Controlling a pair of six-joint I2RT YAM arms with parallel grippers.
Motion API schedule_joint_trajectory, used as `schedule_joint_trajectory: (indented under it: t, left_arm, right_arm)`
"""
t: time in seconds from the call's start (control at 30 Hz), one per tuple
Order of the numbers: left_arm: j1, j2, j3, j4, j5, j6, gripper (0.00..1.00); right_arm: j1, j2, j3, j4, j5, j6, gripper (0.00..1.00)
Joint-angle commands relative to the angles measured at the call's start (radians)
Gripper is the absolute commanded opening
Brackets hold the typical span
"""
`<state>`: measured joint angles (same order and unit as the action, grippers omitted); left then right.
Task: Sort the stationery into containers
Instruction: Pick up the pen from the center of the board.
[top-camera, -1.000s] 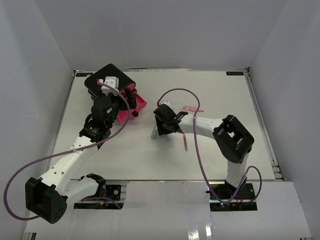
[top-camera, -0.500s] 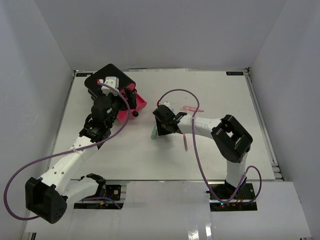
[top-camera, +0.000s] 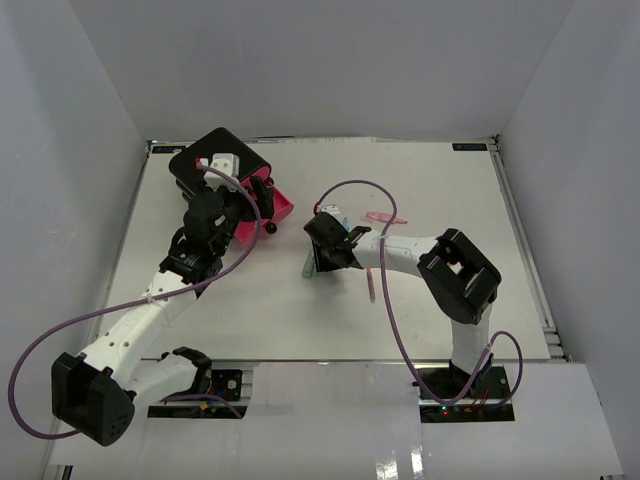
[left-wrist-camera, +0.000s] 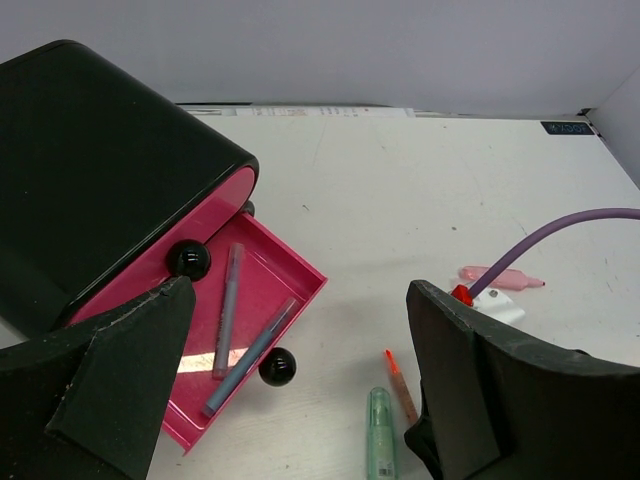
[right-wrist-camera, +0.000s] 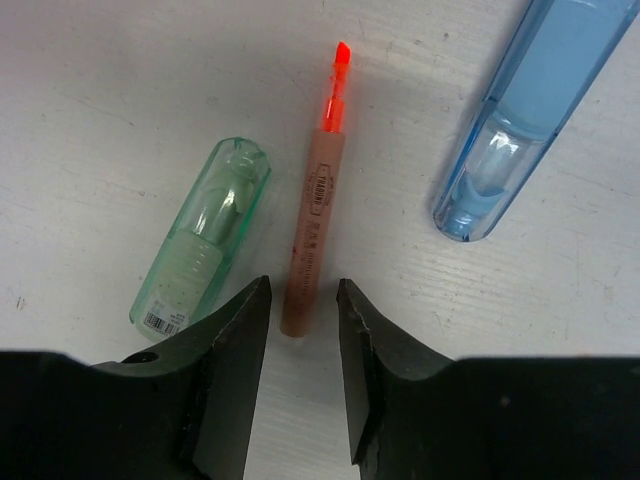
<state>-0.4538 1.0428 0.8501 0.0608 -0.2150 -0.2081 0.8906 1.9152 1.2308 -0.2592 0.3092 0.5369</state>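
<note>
Lying flat on the white table, the peach pen with the orange tip is our target. It sits near the middle of the table, well apart from the drawers, and points away from the wrist. A green highlighter lies just beside it on one side and a blue pen a little further off on the other.

The right gripper straddles the pen's blunt end. Its jaws are parted only narrowly, with a sliver of table showing on each side, so we judge nothing is gripped yet.

To do this well, we should come straight down, keep the near finger clear of the highlighter, and grip further up the barrel so the pen does not pivot.

Away to the left, the pink drawer stands pulled out of the black box with two pens inside. The left gripper hangs above it, spread wide and holding nothing.
</note>
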Motion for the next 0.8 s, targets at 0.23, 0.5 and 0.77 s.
schedule_joint_trajectory:
  t: [0.23, 0.5, 0.77]
  left_arm:
    - [0.003, 0.006, 0.006, 0.007, 0.049, -0.022, 0.98]
    - [0.003, 0.022, 0.044, -0.039, 0.19, -0.161, 0.98]
    - [0.003, 0.017, 0.015, 0.011, 0.457, -0.375, 0.98]
  right_arm:
    - [0.001, -0.082, -0.114, -0.011, 0.065, 0.0, 0.26]
    - [0.002, -0.266, -0.261, 0.076, 0.028, -0.05, 0.12]
    - [0.002, -0.619, -0.421, 0.345, -0.021, -0.146, 0.11]
